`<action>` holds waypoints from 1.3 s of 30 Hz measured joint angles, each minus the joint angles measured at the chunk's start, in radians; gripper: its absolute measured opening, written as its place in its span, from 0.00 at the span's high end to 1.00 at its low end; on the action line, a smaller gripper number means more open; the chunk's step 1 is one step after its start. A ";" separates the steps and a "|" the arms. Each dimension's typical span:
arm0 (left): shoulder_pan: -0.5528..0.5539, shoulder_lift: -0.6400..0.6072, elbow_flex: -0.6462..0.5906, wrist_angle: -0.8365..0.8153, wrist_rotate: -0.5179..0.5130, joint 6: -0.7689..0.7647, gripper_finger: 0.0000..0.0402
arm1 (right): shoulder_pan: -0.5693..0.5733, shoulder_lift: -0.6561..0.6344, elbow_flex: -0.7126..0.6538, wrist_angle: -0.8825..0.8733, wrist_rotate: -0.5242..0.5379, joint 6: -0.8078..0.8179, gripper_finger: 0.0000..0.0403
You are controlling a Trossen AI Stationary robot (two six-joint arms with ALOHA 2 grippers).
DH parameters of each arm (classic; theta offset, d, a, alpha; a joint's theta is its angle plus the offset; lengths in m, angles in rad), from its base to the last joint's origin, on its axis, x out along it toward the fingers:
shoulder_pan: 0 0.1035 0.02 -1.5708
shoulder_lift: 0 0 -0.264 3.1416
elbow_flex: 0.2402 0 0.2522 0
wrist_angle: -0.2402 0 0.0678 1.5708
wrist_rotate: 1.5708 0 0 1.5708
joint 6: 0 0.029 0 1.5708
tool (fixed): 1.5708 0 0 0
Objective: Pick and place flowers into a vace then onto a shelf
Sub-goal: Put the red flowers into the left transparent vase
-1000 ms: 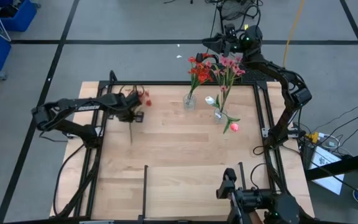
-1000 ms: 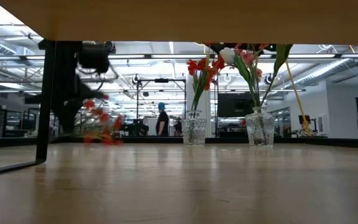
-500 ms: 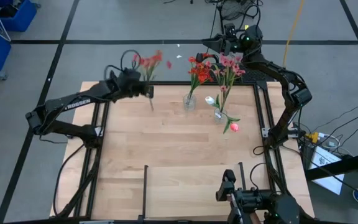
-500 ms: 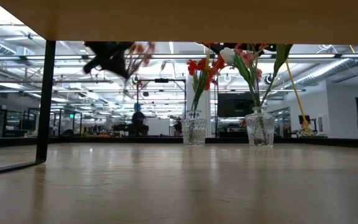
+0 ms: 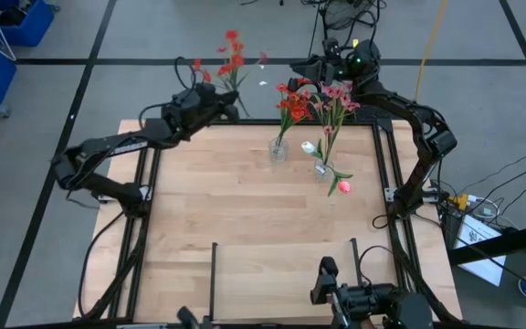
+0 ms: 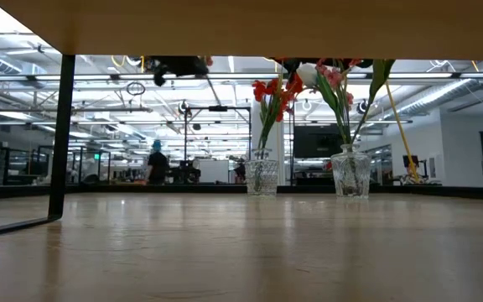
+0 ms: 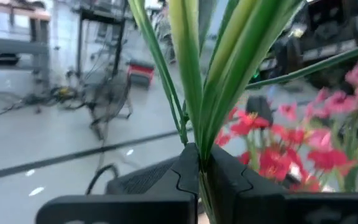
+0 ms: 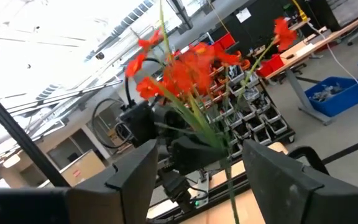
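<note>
1. In the low view, the blossoms of the flowers (image 6: 334, 80) are cut off by the shelf (image 6: 241, 25) overhead;
2. The left gripper (image 6: 174, 67) is partly hidden there;
3. A distant person (image 6: 157, 161) is too small for detail.

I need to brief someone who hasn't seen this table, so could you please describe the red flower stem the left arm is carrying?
Start at the light wooden tabletop and go to its far left edge, where the left gripper is shut on a thin green stalk with red blossoms. Unlike the other flowers, it stands in neither clear glass vase.
</note>
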 joint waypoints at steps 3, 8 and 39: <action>-0.005 0.068 0.000 0.103 0.044 -0.014 0.96 | -0.001 0.000 0.000 0.000 0.000 0.001 0.44; -0.026 0.151 0.000 0.205 0.069 -0.041 0.97 | -0.015 0.000 0.000 0.021 0.000 0.043 0.44; -0.152 0.355 0.196 0.037 0.144 0.262 0.94 | -0.069 0.000 0.000 0.029 0.023 0.045 0.44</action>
